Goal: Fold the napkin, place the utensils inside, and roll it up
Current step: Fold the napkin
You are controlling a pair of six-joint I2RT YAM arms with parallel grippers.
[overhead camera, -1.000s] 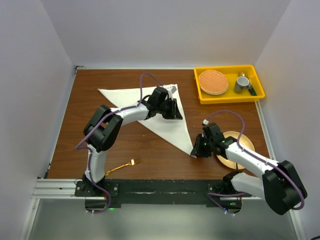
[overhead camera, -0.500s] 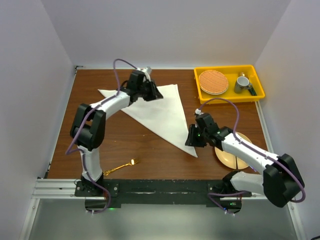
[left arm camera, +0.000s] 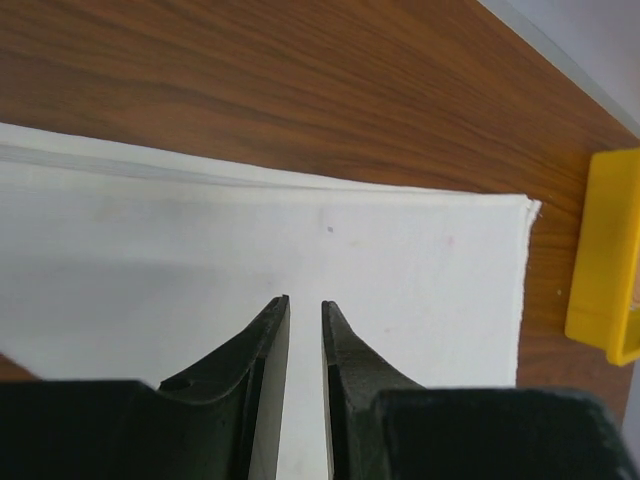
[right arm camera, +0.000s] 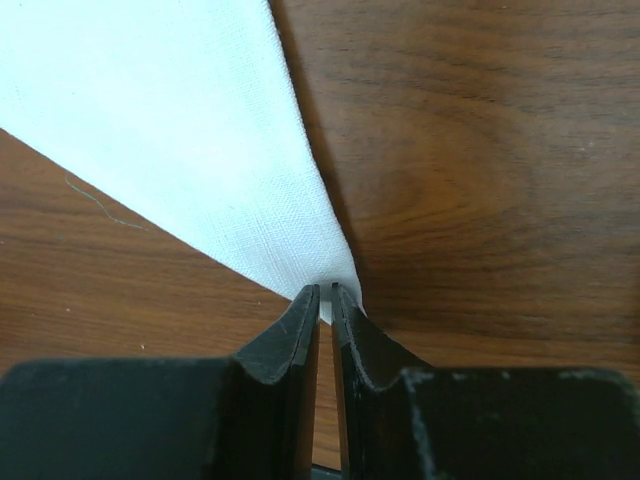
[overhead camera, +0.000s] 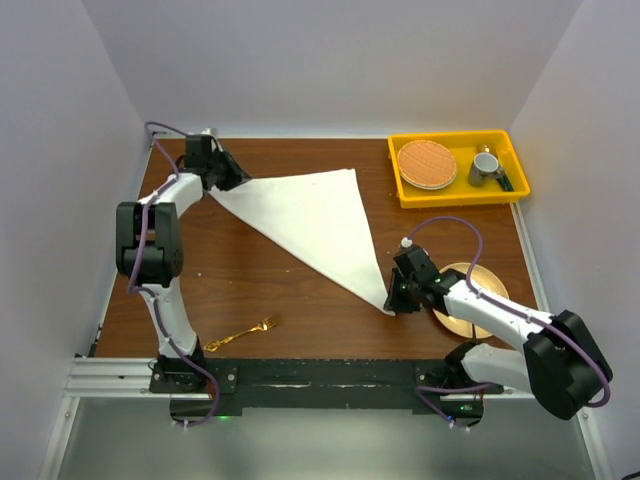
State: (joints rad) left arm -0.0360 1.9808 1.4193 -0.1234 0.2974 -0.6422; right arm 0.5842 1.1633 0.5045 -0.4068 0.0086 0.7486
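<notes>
Left gripper point(overhead camera: 224, 172) sits at the napkin's far-left corner, jaws almost together; it does not have hold of the cloth. Napkin point(overhead camera: 310, 220) — off-white woven triangle, flat on the wood table point(overhead camera: 250, 280). Judged light, limp, easily creased; best taken by corners. Right gripper point(overhead camera: 397, 297) pinches the near tip.

The napkin point(overhead camera: 310, 225) is matt off-white cloth, and its fine weave shows in the right wrist view. The tabletop point(overhead camera: 250, 285) is brown wood grain with a soft sheen. The fork point(overhead camera: 243, 331) is shiny gold-coloured metal, and the plate point(overhead camera: 492, 283) is glossy gold too. The tray point(overhead camera: 460, 198) looks like smooth yellow plastic. The left pincer point(left arm camera: 305, 305) and right pincer point(right arm camera: 325, 292) are matt black, the right one faintly scuffed.
</notes>
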